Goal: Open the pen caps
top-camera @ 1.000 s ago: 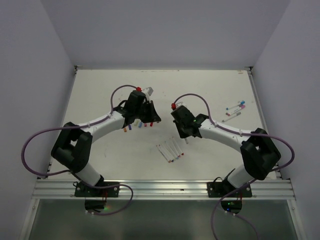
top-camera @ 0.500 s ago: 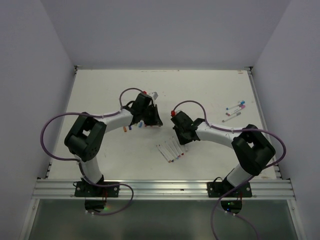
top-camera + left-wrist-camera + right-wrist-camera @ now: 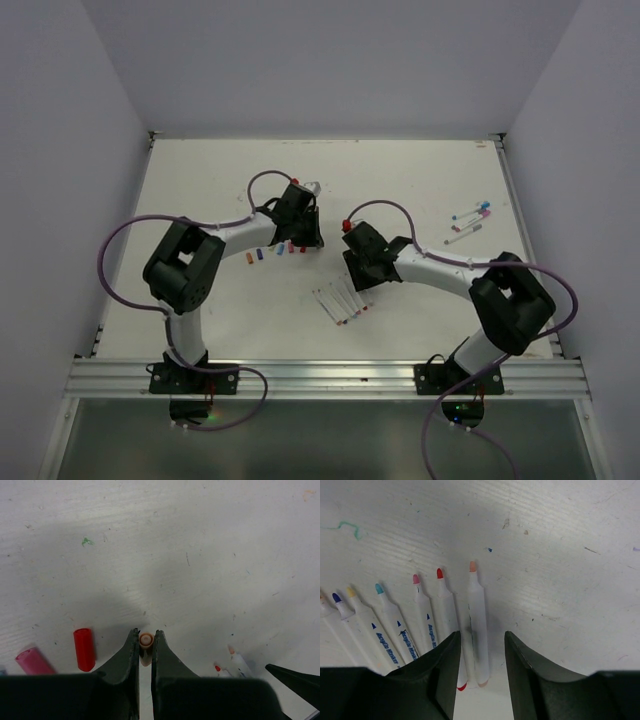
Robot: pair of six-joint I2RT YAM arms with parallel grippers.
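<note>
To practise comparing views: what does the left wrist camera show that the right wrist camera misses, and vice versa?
Left wrist only: left gripper shut on an orange cap; red cap and pink cap nearby. Right wrist only: right gripper open astride the orange-tipped pen in a full row of pens. Both: the white table, a few pen tips.

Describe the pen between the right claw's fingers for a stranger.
On the white table, a row of uncapped white pens lies before the right arm. The pen meant ends that row, inside the open right claw; it alone has a peach tip.
</note>
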